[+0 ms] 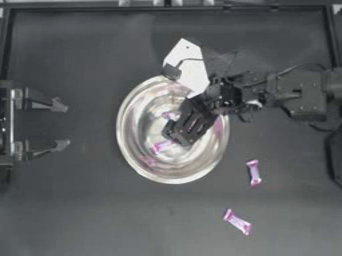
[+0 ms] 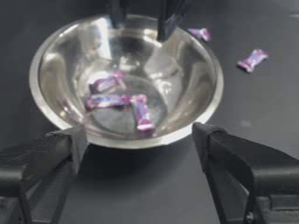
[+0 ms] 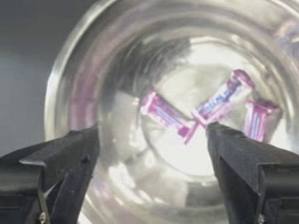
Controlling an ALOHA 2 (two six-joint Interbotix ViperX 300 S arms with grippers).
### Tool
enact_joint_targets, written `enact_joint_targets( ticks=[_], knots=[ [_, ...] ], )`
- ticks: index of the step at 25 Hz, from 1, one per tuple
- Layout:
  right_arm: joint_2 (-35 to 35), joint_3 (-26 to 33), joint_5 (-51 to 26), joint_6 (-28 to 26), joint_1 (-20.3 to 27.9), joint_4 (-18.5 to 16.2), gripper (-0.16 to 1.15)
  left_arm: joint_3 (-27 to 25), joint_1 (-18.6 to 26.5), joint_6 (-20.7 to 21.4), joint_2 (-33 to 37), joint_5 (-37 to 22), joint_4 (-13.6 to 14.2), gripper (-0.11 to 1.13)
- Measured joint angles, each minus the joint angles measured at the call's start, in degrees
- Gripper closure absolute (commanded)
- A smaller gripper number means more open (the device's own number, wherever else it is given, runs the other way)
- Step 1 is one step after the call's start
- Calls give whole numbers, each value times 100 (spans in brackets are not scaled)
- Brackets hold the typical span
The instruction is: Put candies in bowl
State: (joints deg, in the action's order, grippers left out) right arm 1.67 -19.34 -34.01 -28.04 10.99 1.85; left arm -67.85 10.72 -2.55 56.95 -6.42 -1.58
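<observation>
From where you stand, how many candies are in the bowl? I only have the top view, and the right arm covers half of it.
Observer: Three candies lie in the bowl, per the left wrist view.
Operator: Is the right gripper carrying one?
Observer: No. The right gripper is open and empty above the bowl.
Operator: And the left gripper?
Observer: The left gripper is open, back from the bowl's near rim, touching nothing.
</observation>
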Motion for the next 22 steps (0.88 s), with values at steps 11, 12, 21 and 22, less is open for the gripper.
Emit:
enact_joint_targets(
  ticks=[11,12,21,22],
  knots=[
    [-492,0,-958,-88,-70,299,-1,0,0,0,0,-9,0,1],
    [-571,-26,-984,-158,-97,299,-1,-9,0,0,0,-9,0,1],
    [-1222,-563,-1661,-1468,-492,-158,0,18,0,0,0,-9,0,1],
    [-1318,-650,-1714,-1714,-571,-299,0,26,0,0,0,-9,0,1]
  ],
)
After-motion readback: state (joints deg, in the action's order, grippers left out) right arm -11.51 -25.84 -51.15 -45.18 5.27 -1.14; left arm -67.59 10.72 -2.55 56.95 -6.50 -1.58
